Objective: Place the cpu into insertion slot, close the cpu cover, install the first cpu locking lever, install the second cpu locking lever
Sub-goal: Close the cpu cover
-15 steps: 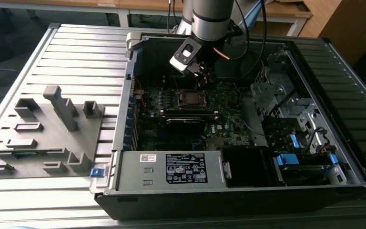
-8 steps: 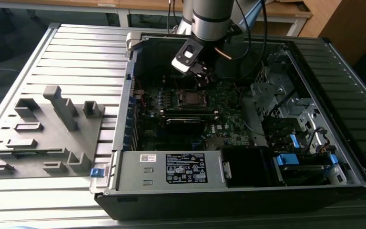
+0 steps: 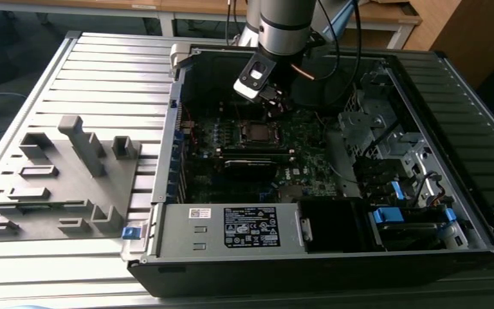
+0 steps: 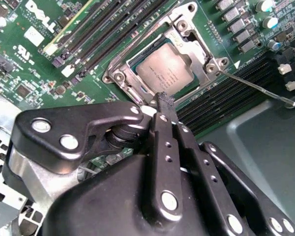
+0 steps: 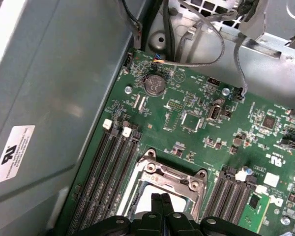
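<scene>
**Chip seated, cover down, end effector shut at socket edge**

Exterior view, L to R: ridged metal table (image 3: pixel 101 58) carries a grey plastic jig (image 3: pixel 67 174) w/ upright pegs, on the exterior view's left. Just beside it lies an open computer case (image 3: pixel 316 275) w/ a green circuit board (image 3: pixel 311 151) inside. The arm (image 3: pixel 285 26) reaches down into the far part of the case. The end effector (image 3: pixel 274 106) hangs just above the board, near the socket. The chip (image 3: pixel 256 132) sits in that socket, mid-board. A grey labelled box (image 3: pixel 251 226) fills the case's near edge, w/ blue tabs (image 3: pixel 387 215) toward the exterior view's right.

Second wrist view: chip (image 4: pixel 162 73) lies flat in the socket, its dull silver top showing through the square opening of the cover plate (image 4: pixel 200 43), which lies down around it. A thin wire lever (image 4: pixel 255 88) runs out from one socket corner across the black memory slots (image 4: pixel 214 107). End effector (image 4: pixel 164 100) has its fingers pressed together w/ nothing between them, tip at the cover plate's edge. Contact or not: can't tell.

First wrist view: end effector (image 5: pixel 161 201) closed over the cover plate (image 5: pixel 174 179). A coin battery (image 5: pixel 155 84) sits well apart from the socket.
</scene>
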